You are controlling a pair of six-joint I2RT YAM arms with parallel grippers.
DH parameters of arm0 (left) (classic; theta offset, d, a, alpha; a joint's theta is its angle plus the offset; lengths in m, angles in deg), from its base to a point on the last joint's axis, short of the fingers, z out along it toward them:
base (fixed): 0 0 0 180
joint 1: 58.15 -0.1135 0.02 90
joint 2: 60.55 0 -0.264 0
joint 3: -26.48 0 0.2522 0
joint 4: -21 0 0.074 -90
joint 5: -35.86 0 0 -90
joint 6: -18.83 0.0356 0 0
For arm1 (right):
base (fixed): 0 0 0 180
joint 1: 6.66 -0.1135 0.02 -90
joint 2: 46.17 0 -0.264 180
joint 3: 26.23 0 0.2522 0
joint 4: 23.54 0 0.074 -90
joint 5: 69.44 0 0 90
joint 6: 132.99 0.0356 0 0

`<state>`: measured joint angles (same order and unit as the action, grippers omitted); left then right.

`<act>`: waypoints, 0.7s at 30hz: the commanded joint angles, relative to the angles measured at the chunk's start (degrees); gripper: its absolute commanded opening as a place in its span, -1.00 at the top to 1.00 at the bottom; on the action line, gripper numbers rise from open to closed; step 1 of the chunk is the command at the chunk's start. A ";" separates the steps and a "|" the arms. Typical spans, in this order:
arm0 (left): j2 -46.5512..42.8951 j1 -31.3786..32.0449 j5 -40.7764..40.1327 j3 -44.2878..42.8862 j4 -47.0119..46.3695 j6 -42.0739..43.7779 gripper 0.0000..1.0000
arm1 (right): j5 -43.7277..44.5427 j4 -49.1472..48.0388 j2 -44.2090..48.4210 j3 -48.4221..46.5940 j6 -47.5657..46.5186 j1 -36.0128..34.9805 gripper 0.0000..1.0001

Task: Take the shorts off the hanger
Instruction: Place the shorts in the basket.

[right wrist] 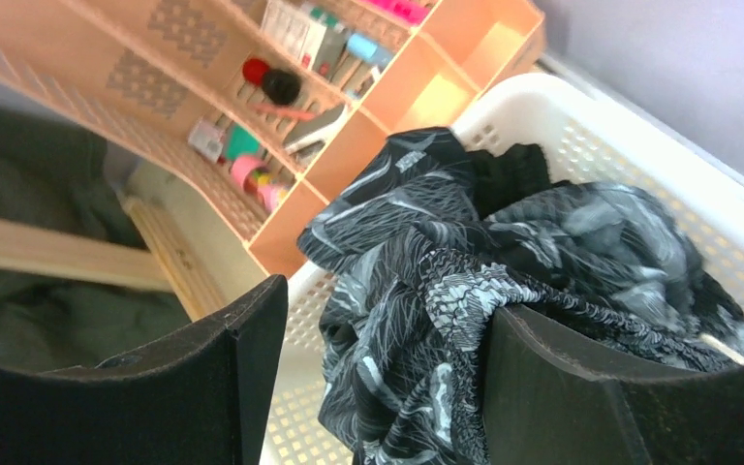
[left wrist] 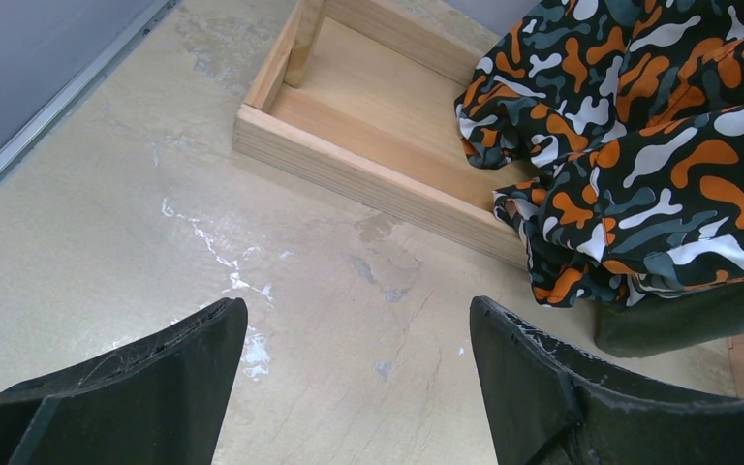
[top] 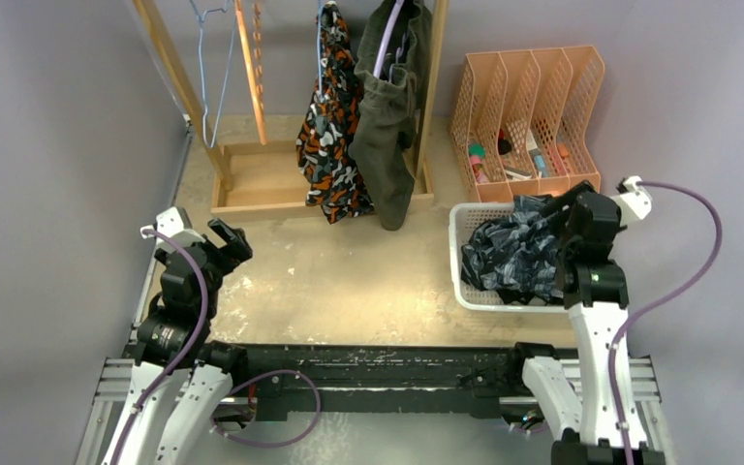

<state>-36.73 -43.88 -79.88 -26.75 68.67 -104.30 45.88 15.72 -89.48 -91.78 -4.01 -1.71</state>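
Note:
The orange-black-white camo shorts and the olive-green shorts hang on hangers from the wooden rack. The dark navy printed shorts lie crumpled in the white basket, with plain black fabric showing under them. My right gripper hovers over the basket, open; in the right wrist view it straddles a fold of the navy shorts. My left gripper is open and empty over the bare table, left of the camo shorts. Its jaws stand wide apart.
An empty blue wire hanger and an orange hanger hang at the rack's left. The rack's wooden base tray lies ahead of the left gripper. An orange desk organizer with small items stands behind the basket. Grey walls enclose the table.

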 commanded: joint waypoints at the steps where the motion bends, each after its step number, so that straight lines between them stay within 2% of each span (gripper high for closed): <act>1: -0.08 -0.29 0.30 -0.07 -2.53 1.58 -0.68 | -9.06 -4.73 -8.60 -0.86 -7.62 0.15 -0.36; 4: -0.02 -0.29 0.36 0.04 -2.55 1.53 -0.68 | -13.59 -7.28 -13.87 -0.45 -10.96 0.15 -0.30; 7: 0.46 -0.29 0.15 -0.15 -2.36 1.48 -0.68 | -9.49 -7.22 -19.77 -1.47 -10.34 0.17 -0.23; 9: 0.28 -0.29 -0.71 -0.50 -1.90 1.12 -0.67 | -10.53 -10.20 -23.35 -1.35 -12.35 0.15 -0.21; 13: -1.21 -0.29 -1.10 -0.30 -1.76 0.78 -0.65 | -8.01 -12.27 -30.78 -1.34 -12.74 0.16 -0.24; 17: -1.47 -0.29 -0.75 -0.27 -1.79 1.01 -0.64 | 1.79 -7.14 -38.76 -0.24 -2.74 0.23 -0.24; 21: -2.83 -0.28 -5.04 -1.30 0.26 -0.62 -0.62 | 8.62 -2.78 -38.96 1.13 4.33 0.25 -0.28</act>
<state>-37.98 -43.88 -80.78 -26.75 68.87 -104.52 44.41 7.70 -129.35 -91.91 -7.96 -1.75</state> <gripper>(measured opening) 0.813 0.632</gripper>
